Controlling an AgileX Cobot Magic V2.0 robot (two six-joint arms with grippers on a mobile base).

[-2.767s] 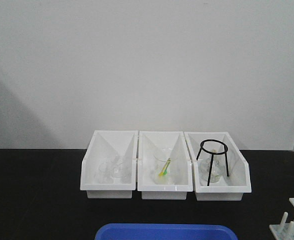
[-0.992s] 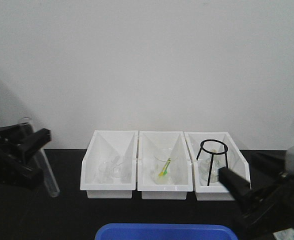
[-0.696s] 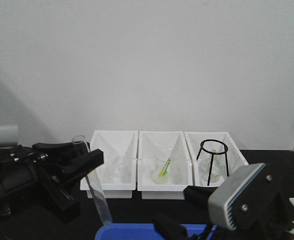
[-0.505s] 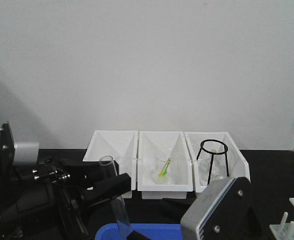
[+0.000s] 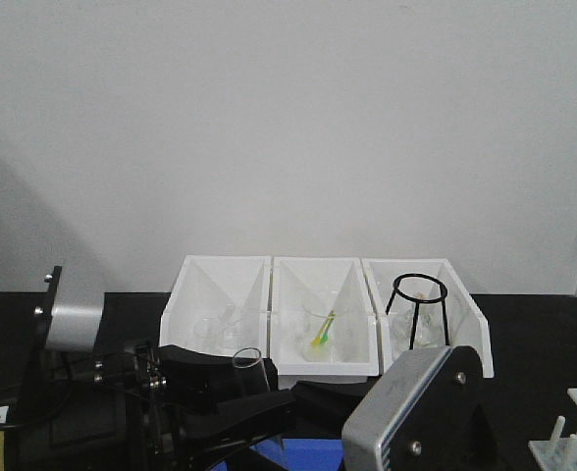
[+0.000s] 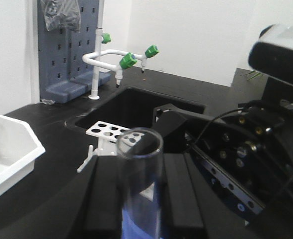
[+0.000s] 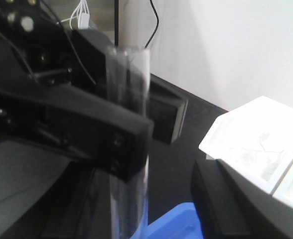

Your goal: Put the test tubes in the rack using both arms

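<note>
The left gripper is clamped on one test tube. Its two black fingers pinch the glass below the open rim. The tube stands nearly upright, well to the left of the rack in the front view. The right gripper is spread wide around that same tube, and the one finger seen clearly stands apart from the glass.

Counted, there are one tube and one rack. Three white bins sit in a row behind and left of the rack, with one black tripod stand in the bin nearest it. One blue tray lies left of the rack.

The left arm reaches in low, its fingers about level and pointing toward the rack. The right arm, silver wrist housing foremost, sits low between the tube and the rack, facing the left gripper.
</note>
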